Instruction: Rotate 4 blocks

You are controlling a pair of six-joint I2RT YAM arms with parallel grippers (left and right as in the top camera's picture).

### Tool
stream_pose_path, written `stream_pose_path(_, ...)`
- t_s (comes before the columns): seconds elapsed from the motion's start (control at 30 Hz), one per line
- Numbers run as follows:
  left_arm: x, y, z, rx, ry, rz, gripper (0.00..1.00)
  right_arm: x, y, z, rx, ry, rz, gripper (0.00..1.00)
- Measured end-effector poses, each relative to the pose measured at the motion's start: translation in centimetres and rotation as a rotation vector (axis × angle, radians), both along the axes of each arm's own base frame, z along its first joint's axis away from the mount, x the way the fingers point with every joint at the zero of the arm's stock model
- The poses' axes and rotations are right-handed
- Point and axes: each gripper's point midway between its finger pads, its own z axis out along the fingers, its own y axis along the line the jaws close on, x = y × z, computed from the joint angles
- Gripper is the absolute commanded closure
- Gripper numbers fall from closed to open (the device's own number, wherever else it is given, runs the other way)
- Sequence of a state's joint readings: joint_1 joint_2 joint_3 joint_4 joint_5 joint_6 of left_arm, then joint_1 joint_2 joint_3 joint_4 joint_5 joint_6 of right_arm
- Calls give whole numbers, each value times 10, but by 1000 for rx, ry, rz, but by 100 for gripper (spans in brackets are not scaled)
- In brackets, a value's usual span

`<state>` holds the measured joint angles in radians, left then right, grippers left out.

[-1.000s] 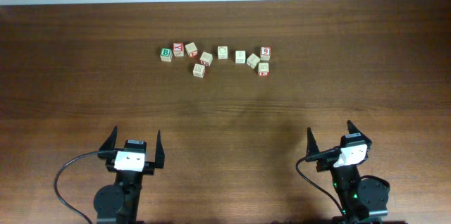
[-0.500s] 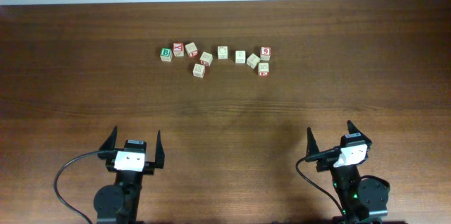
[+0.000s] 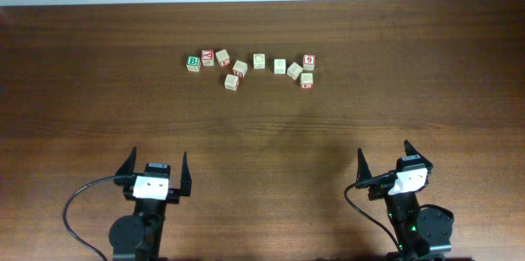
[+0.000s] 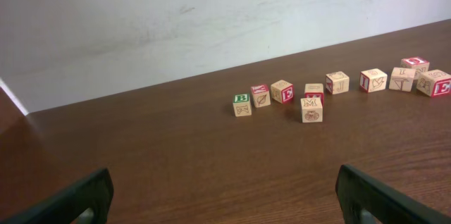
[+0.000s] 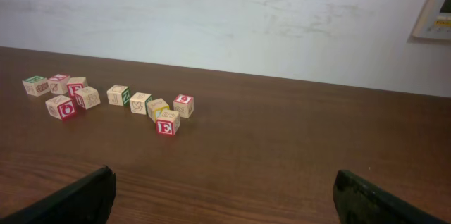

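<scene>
Blocks [image 3: 294, 70] toward far edge [image 3: 262, 4] (broad tabletop [image 3: 262, 138] nearside)

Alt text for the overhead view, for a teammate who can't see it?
Ten small wooden alphabet blocks lie in a loose row across the far middle of a dark wooden table, green B block at the left end, red 9 block near the right. The left gripper and right gripper sit at the near edge, both open and empty.

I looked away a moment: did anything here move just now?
Nothing visibly changed. The small pale wooden alphabet cubes sit in the same loose row on the brown wooden table; the left arm and right arm wait with jaws open, empty.
</scene>
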<state>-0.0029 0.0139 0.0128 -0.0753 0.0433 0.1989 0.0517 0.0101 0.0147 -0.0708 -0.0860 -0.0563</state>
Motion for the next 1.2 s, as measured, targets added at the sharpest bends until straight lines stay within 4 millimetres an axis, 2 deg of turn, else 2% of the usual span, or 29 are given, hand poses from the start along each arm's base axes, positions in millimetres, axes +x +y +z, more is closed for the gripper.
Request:
stream_pose_path(0.27,0,0,4,0,-16,2,1,0,0,0,1,0,0,2)
stream_pose_path(0.33,0,0,9,0,-35,-2,1,0,0,6,12,-25,0,2)
stream_pose_path(0.4,1,-1,18,0,-73,-5,1,1,0,21,28,-83,0,2)
stream_pose_path(0.53,0,-1,36,-14,-146,-8,1,0,-2,30,34,-112,-8,2)
stream_pose_path(0.57,0,-1,39,-18,-156,-8,1,0,-6,37,34,-120,-25,2)
stream_pose_path(0.67,2,-1,59,-22,-158,-5,1,4,-14,79,34,-157,-59,2)
stream_pose_path(0.73,8,3,84,-24,-139,17,1,20,-8,94,33,-95,-21,2)
stream_pose_path(0.8,27,6,117,-23,-84,34,1,48,6,114,37,-16,61,2)
stream_pose_path(0.83,39,6,120,-23,-22,37,1,64,12,120,42,32,96,2)
stream_pose_path(0.87,57,5,134,-22,30,30,1,81,19,128,46,74,134,2)
stream_pose_path(0.93,103,-1,153,-28,170,-5,1,115,33,126,95,232,212,2)
stream_pose_path(0.97,110,-3,137,-32,308,-16,1,123,38,117,128,340,237,2)
stream_pose_path(1.0,121,-5,143,-35,347,-22,1,133,42,117,151,390,256,2)
stream_pose_path(1.03,156,-8,151,-41,420,-38,1,159,51,113,192,464,302,2)
stream_pose_path(1.07,160,-9,138,-46,511,-46,1,161,55,100,220,552,323,2)
stream_pose_path(1.1,168,-13,133,-57,585,-68,1,171,63,92,250,624,353,2)
stream_pose_path(1.13,184,-19,129,-70,634,-94,1,182,71,83,269,678,381,2)
stream_pose_path(1.2,199,-28,101,-99,728,-143,1,195,91,67,282,766,427,2)
